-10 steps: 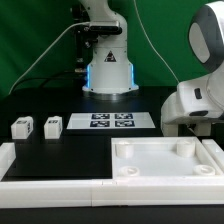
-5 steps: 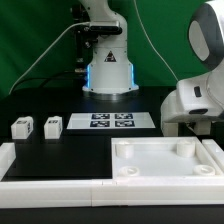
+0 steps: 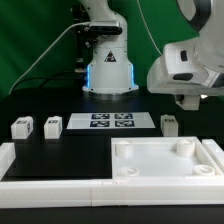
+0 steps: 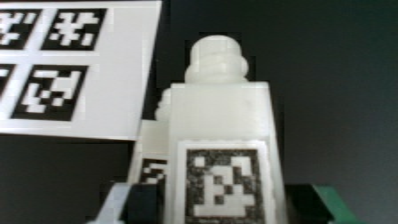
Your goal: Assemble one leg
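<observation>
You have three legs on the table in the exterior view: the left pair (image 3: 20, 128) (image 3: 52, 125), and the third leg (image 3: 170, 123) just beside the one marker board (image 3: 110, 121). There is one white tray (image 3: 165, 172). Half a second ago the arm sat low and hid the third leg. Now the gripper (image 3: 190, 102) is higher. Only the wrist view shows another leg's knobbed tip and the fingers (image 4: 128, 203) either side, gripping it.

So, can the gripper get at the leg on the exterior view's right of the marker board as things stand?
Probably not. That leg sits alone on the bare table. The gripper hangs just above it, but the wrist view shows another leg already in its grip.
</observation>
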